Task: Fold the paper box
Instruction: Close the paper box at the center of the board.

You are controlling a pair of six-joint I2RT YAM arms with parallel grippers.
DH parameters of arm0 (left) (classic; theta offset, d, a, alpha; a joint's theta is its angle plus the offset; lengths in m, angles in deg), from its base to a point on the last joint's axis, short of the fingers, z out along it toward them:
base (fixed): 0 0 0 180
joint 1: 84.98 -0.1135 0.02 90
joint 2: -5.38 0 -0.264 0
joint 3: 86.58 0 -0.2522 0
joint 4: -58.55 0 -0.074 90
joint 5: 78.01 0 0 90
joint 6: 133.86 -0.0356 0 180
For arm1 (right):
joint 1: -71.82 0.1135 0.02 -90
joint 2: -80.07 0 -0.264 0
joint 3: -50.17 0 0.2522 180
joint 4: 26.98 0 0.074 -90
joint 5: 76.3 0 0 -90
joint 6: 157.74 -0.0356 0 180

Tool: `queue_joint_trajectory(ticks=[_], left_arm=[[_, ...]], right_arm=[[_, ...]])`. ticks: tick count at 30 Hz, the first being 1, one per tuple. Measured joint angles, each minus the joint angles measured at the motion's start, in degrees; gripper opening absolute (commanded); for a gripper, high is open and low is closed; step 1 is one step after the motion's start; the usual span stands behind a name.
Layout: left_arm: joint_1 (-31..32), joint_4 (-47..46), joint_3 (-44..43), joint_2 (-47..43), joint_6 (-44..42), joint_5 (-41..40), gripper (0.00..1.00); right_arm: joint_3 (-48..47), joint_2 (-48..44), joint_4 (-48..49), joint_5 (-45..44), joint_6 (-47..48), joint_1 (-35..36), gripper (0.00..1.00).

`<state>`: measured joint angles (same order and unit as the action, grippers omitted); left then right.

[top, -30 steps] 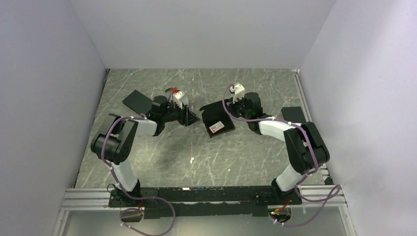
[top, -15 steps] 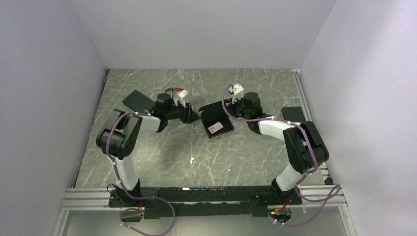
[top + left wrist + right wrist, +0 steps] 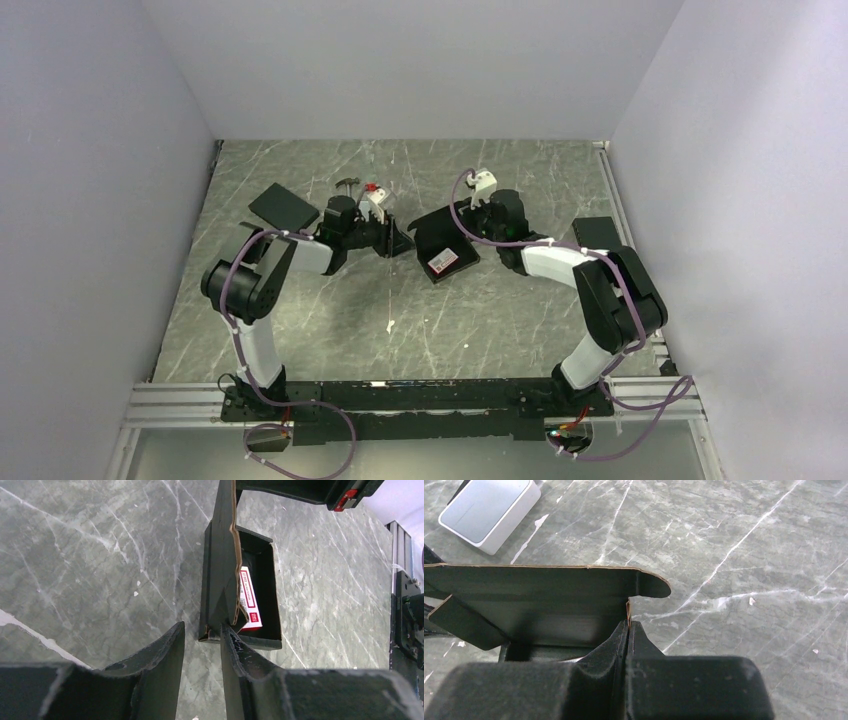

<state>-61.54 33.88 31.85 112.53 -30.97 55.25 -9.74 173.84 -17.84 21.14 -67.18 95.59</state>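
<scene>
The paper box (image 3: 432, 227) is matte black, partly folded, and sits mid-table with one long panel standing upright. A red-and-white card (image 3: 249, 600) lies inside it. In the left wrist view the box (image 3: 218, 580) is just beyond my left gripper (image 3: 202, 634), which is partly open, with its right fingertip (image 3: 231, 639) at the box's near corner. From above, the left gripper (image 3: 398, 240) is at the box's left side. My right gripper (image 3: 628, 623) is shut on a thin side wall of the box (image 3: 549, 592); from above it (image 3: 470, 233) is at the box's right side.
A plain black slab (image 3: 283, 207) lies at the left behind my left arm, and another (image 3: 597, 232) lies at the right near the rail. A small silver-grey case (image 3: 489, 509) lies on the marble table (image 3: 330, 310) beyond the box.
My left gripper has moved to the right, up to the box's left corner. My right gripper has kept its hold and the box has barely shifted.
</scene>
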Motion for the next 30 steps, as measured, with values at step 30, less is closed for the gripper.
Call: queue_joint_trajectory(ticks=[30], left_arm=[[1.99, -4.04, 2.91, 1.51, 7.41, -7.17, 0.36]], right_arm=[[12.26, -3.19, 16.72, -4.7, -7.67, 0.76, 0.0]])
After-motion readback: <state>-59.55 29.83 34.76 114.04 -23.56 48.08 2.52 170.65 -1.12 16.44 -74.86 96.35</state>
